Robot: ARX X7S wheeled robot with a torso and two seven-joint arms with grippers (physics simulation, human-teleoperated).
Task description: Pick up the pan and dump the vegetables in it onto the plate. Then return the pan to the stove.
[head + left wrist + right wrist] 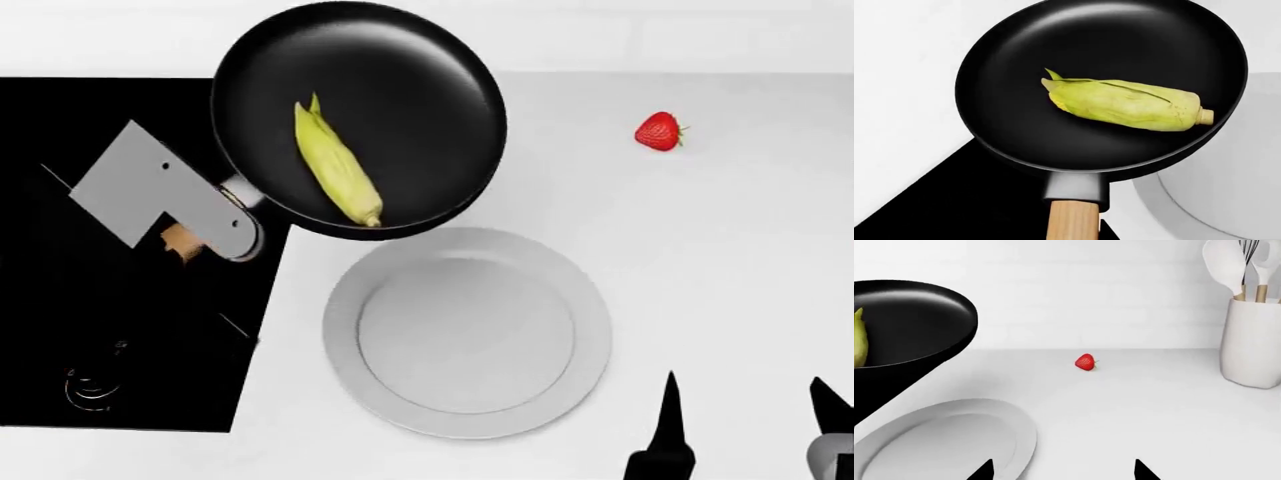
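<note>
No writing anywhere (pan [400,90], plate [467,400]).

From your left wrist camera you see the pan [1101,45] filling most of the frame, its wooden handle [1073,220] running toward the lens. The corn cob [1124,103] lies inside on the pan's floor, husk mostly wrapped around it, stub end close to the pan's wall. Beneath the pan lie the black stove [954,200], the white tabletop [901,65], and part of the plate [1227,190].
</note>
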